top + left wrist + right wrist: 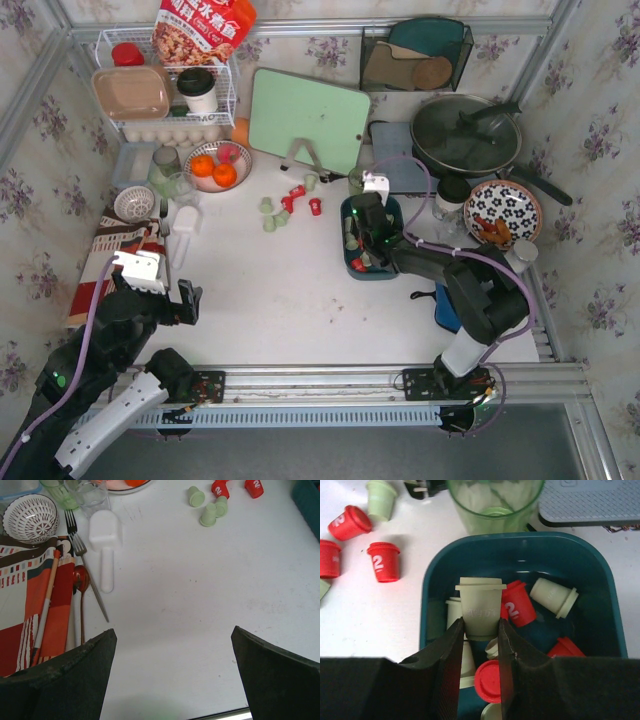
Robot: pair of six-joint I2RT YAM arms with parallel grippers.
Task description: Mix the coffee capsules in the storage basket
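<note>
- right tool (480, 626): jaws narrowed onto one pale green capsule (480, 605), a finger on each side of its lower body; the capsule is upright, rim on top, over the inside of the storage basket (600, 580)
- whether the gripped capsule touches the ones under it: cannot tell
- storage basket: dark teal, on the white surface (290, 300), right of centre in the top view, just near of the green glass cup (492, 500) and a grey mat (590, 500)
- coffee capsules in basket (552, 597): red and pale green together; a red one (517, 607) is just right of the gripped capsule, a pale green one lies on its side further right, a red one (489, 681) shows a flat round face between the fingers, and another red one (565, 649) is by the right wall
- loose capsules (288, 203): scattered on the surface left of the basket, near of the pale green cutting board (310, 120); reds with a white "2" and pale greens, some upright, some tipped
- left tool (171, 632): jaws spread wide, holding nothing, over bare surface at the near left, well apart from the basket
- left of the left tool: striped cloth (25, 595) carrying long utensils, a fork (80, 550), a white scoop (105, 530), a white lattice bowl (30, 517)
- far left: plate of oranges (215, 170), white wire rack (170, 90)
- far right: lidded pan (465, 135), patterned plate (502, 212)
</note>
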